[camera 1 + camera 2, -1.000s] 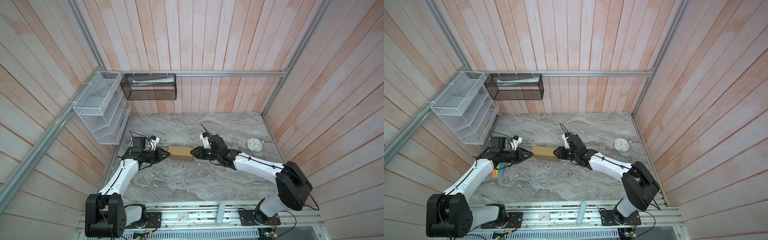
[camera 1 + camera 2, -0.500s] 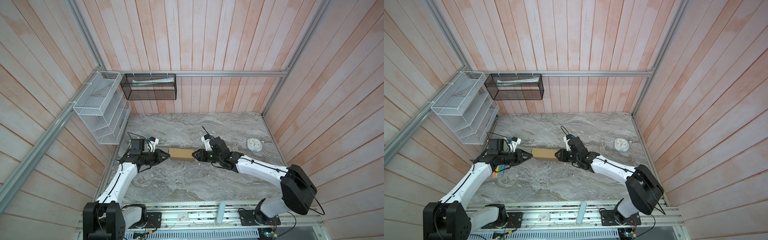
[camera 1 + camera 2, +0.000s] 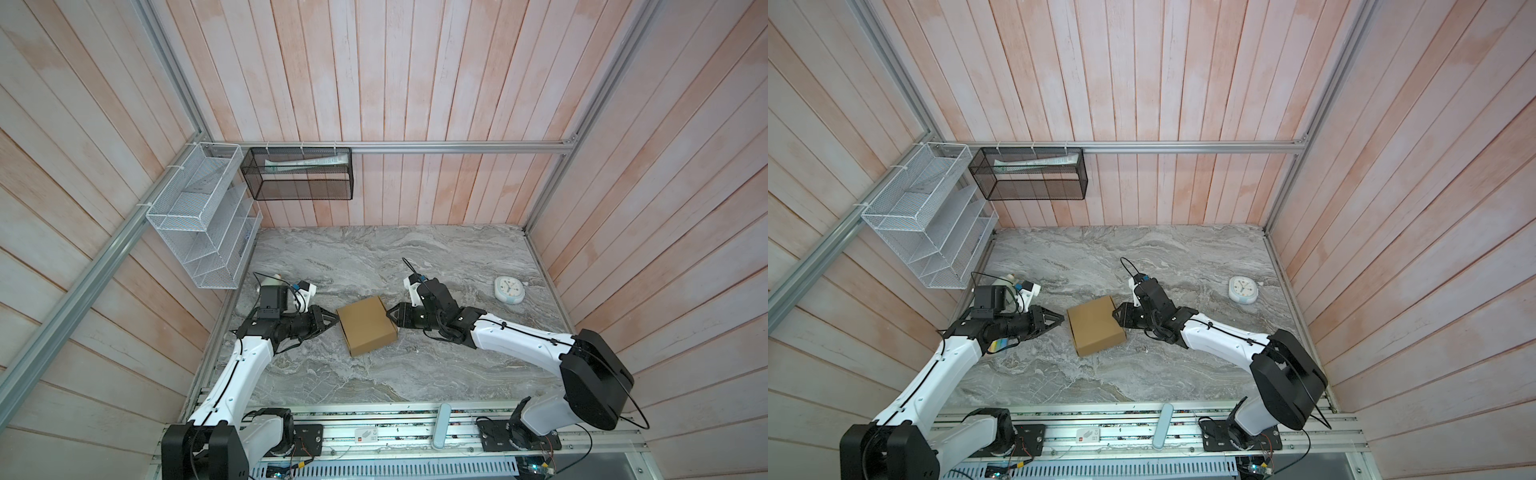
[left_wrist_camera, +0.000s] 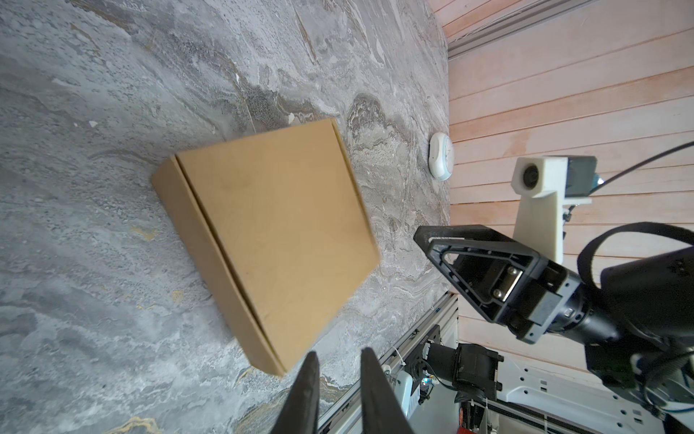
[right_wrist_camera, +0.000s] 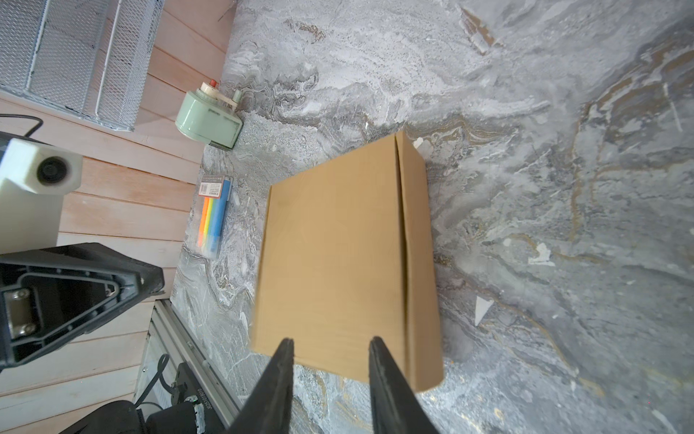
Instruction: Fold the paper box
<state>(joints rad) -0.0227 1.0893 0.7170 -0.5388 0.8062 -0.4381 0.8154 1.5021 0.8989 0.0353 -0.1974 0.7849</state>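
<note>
The paper box [image 3: 365, 326] [image 3: 1096, 326] is a closed, shallow brown cardboard box. It lies on the marble table [image 3: 374, 257] with its broad face up. It is blurred in both wrist views [image 4: 278, 233] [image 5: 338, 255]. My left gripper [image 3: 334, 322] [image 4: 338, 353] points at the box's left edge from a short way off, its fingers slightly apart with nothing between them. My right gripper [image 3: 390, 318] [image 5: 331, 340] sits just off the box's right edge, open wider and empty.
A white clock [image 3: 509, 289] lies at the right of the table. A green dispenser [image 5: 208, 116] and a pack of coloured markers [image 5: 214, 221] sit by the left wall. A white wire rack [image 3: 203, 232] and a black mesh basket [image 3: 299, 174] hang on the walls.
Before, the box stood on edge, pressed between the two gripper tips. Now it is down on its broad face, and both grippers stand a little apart from it.
</note>
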